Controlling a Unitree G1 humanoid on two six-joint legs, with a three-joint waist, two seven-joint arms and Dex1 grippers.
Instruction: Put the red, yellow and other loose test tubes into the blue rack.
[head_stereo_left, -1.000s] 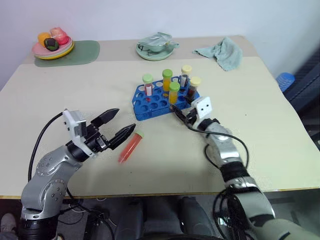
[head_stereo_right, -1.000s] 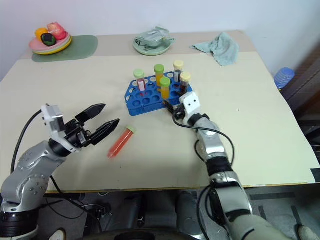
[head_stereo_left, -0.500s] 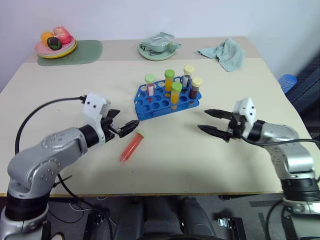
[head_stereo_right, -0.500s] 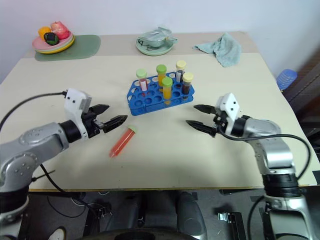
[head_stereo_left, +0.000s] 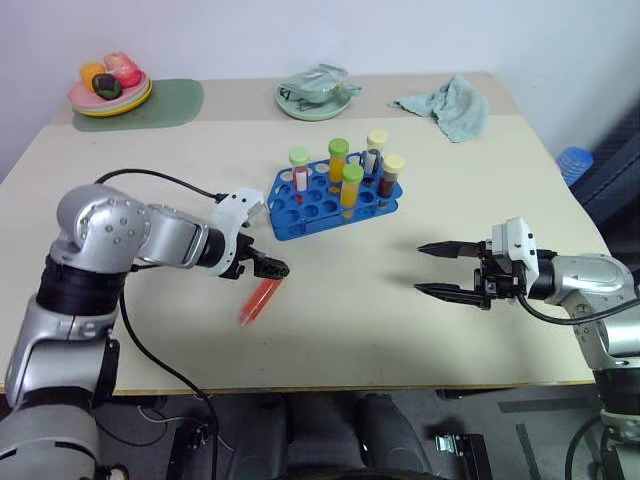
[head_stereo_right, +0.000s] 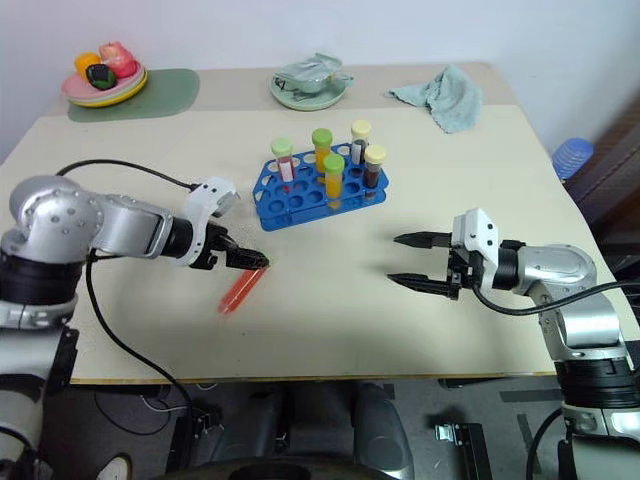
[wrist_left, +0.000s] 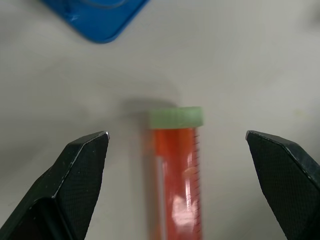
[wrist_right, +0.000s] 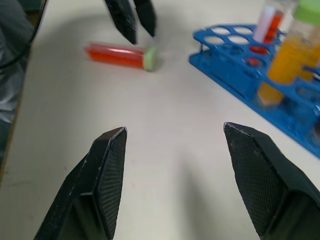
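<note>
One loose tube is left on the worktop: the red test tube (head_stereo_left: 260, 299) lies flat toward the near edge, left of the middle, its pale green cap (wrist_left: 176, 116) pointing away toward the blue rack (head_stereo_left: 330, 199). The left end effector (wrist_left: 178, 145) hangs right over it with its fingers spread wide, one on each side of the capped end and neither touching, as the left wrist view shows. The right end effector (head_stereo_left: 448, 269) hovers nearer the right edge, well apart from the tube, fingers parted and empty.

The tube looks like a small, stiff plastic cylinder filled with liquid: probably light, smooth-walled and apt to roll or slip out if pinched off-centre. A squeeze across the body just below the cap seems best, since the cap's rim would stop it sliding through and leave the rounded bottom free to enter a hole.

Farther in, the rack stands near the worktop's middle with five capped tubes upright in it and the front-left holes open.
</note>
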